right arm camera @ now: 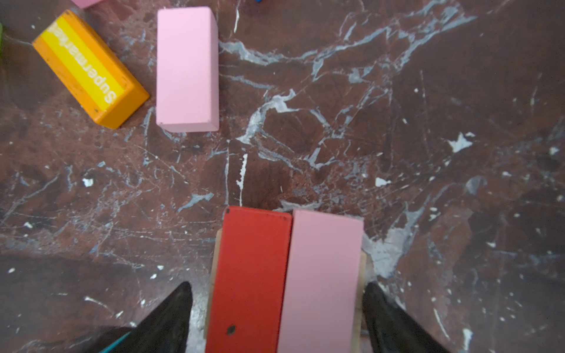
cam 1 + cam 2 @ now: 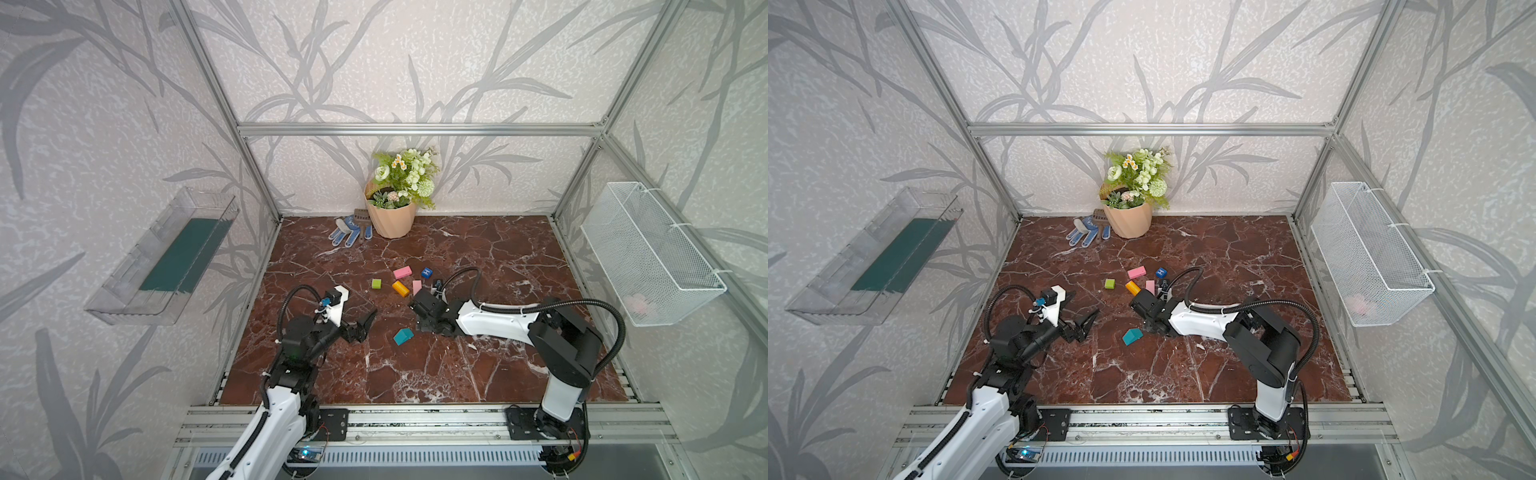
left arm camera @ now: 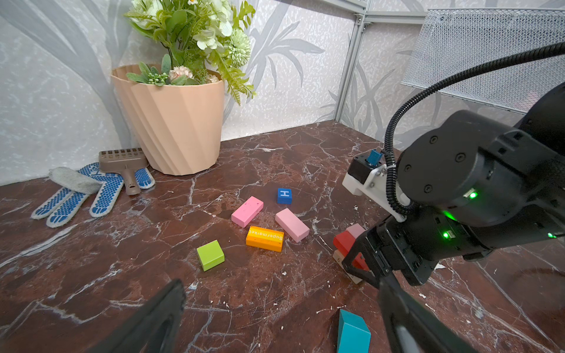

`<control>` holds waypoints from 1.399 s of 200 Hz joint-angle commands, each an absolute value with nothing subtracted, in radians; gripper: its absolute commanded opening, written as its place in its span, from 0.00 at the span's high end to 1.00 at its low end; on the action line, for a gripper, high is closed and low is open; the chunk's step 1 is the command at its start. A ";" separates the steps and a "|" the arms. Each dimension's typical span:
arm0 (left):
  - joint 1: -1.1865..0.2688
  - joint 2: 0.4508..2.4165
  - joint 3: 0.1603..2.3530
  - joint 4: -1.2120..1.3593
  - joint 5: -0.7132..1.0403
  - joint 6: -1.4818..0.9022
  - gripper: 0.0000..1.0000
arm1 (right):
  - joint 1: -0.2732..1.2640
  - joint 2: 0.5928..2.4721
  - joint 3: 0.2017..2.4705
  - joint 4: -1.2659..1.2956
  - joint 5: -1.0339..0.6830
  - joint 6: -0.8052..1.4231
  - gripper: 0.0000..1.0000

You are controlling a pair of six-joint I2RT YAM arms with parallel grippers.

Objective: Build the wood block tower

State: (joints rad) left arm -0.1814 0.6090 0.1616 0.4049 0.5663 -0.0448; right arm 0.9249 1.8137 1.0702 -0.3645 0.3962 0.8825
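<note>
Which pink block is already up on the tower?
The pink block beside the red block, on the tan layer, straddled by the right gripper. The other two pink blocks lie flat on the table by the orange block.

The red-brown marble tabletop (image 3: 91, 275) is veined in white; the orange oblong wooden block (image 3: 264, 238) is striped in yellow.

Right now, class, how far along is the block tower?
Done: red block and pink block lie side by side on the tan base. In hand: right gripper straddles them, jaws open; left gripper open, empty. To do: orange block, two pink blocks, green cube, blue H cube and teal house piece lie loose.
</note>
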 commanded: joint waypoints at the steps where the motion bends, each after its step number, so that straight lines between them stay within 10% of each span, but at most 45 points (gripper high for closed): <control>1: -0.184 0.596 0.153 0.428 0.568 -0.040 0.01 | 0.931 1.791 1.094 -0.393 0.430 0.880 0.17; 280: -0.185 0.599 0.154 0.428 0.568 -0.040 0.01 | 0.914 1.796 1.083 -0.430 0.433 0.928 0.42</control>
State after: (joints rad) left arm -0.1814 0.6090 0.1616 0.4049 0.5663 -0.0448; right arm 0.9173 1.8114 1.0824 -0.3866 0.4221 0.9070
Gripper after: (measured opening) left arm 0.993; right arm 0.611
